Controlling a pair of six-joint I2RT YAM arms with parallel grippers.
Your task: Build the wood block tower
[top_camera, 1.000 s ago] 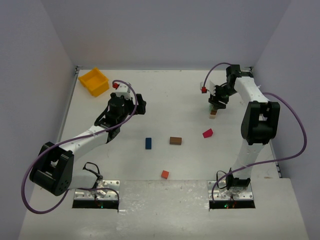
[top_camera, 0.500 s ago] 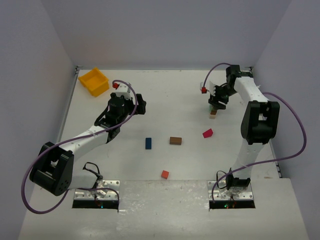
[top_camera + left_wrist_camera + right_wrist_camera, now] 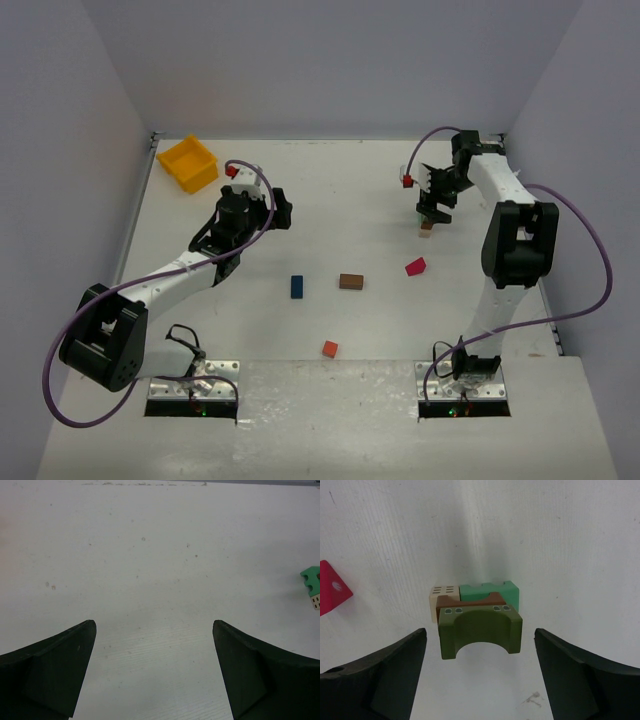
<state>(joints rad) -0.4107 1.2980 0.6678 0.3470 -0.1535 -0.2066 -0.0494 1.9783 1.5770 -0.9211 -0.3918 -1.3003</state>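
The right end effector point(image 3: 480, 631) has just opened wide around the green arch point(image 3: 480, 622), leaving it on the tower point(image 3: 490, 592), so that block seems placed; the left end effector point(image 3: 152, 625) is wide and empty.

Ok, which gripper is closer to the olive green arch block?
Right. The right gripper hangs above the olive green arch block, open, with a finger on either side of it; the left gripper is far off to its left.
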